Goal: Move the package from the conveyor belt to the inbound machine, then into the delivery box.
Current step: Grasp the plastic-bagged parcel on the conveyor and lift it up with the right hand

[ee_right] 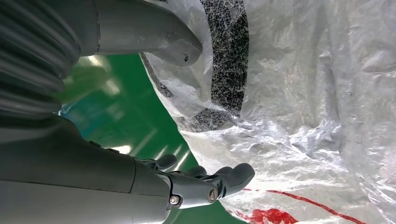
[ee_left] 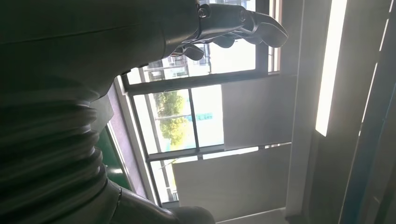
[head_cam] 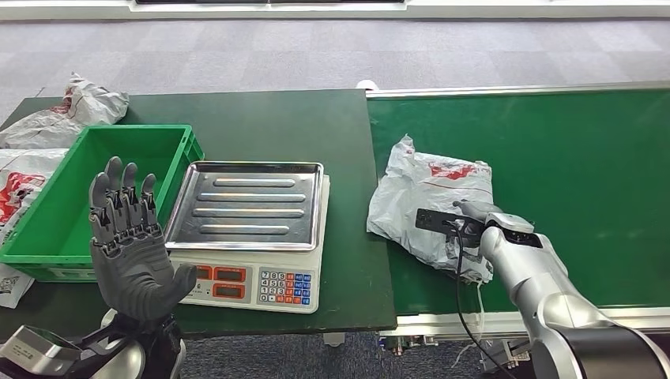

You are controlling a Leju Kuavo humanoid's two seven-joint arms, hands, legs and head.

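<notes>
Right hand (head_cam: 474, 223) spread over the white plastic package (head_cam: 430, 207) on the green conveyor belt (head_cam: 569, 174), fingers apart, no grip, left hand (head_cam: 130, 245) raised, open-palmed beside the scale (head_cam: 249, 237)

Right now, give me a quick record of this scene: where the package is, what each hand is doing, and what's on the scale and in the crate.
package: white plastic bag lying on the green conveyor belt, near its left end
right hand: at the package, thumb and fingers either side of the bag's edge; grip not clear
left hand: raised, fingers spread, holding nothing
scale: steel tray bare
green crate: nothing visible inside
other bags: beyond and left of the crate
</notes>
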